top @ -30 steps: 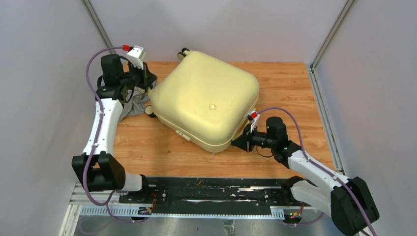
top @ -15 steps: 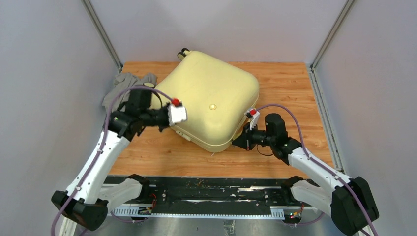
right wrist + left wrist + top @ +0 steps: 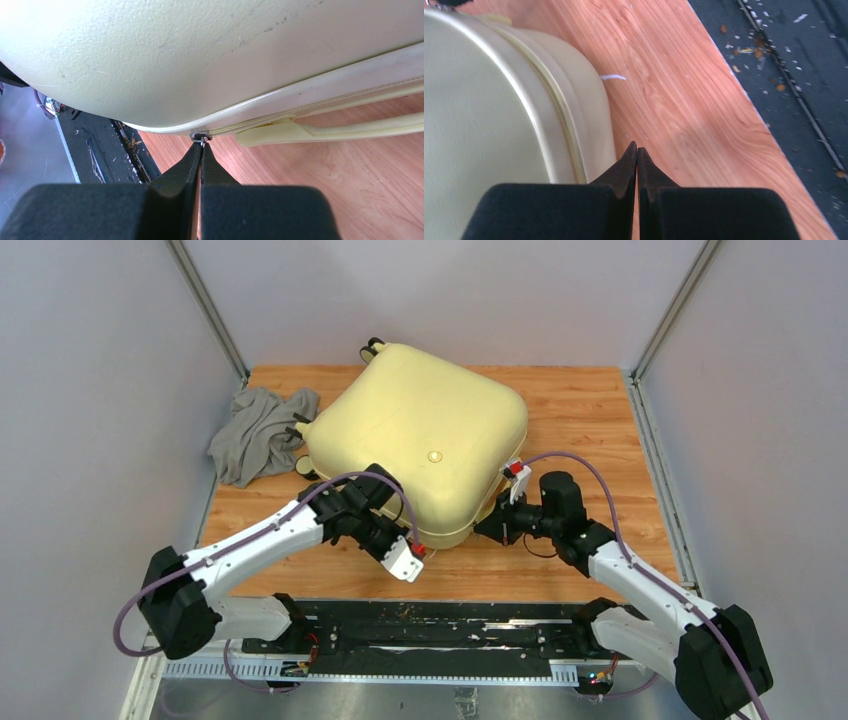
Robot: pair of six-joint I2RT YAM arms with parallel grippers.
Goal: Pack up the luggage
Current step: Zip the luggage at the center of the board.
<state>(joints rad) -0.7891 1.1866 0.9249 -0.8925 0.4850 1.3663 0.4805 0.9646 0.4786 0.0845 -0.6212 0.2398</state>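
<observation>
**Closed suitcase lying across the table, both pincers at its near edge**

The luggage (image 3: 420, 440) is lying flat and shut on the wooden table (image 3: 600, 410), turned diagonally so one rounded corner is pointing toward the arms. Its pale-yellow shell is showing a fine pebbled grain with a few dark scuffs, and a smoother yellow band with a stitched zipper line is running around its edge. Two small black-and-cream wheels (image 3: 375, 346) are sticking out at the far corner.

A crumpled grey cloth (image 3: 255, 430) is sitting at the table's far left, just beside the suitcase, outside it. A small white scrap (image 3: 613, 77) is lying on the wood near the shell's near corner. The black base plate (image 3: 784, 45) along the near edge is carrying scattered crumbs.

The left gripper (image 3: 637, 150) is sitting just beside the near corner with its dark tapered fingers pressed together on nothing. The right gripper (image 3: 201, 146) is reaching in at the right-hand corner, its tips meeting on the small metal zipper pull (image 3: 201, 137), next to a flat yellow strap (image 3: 325, 131).
</observation>
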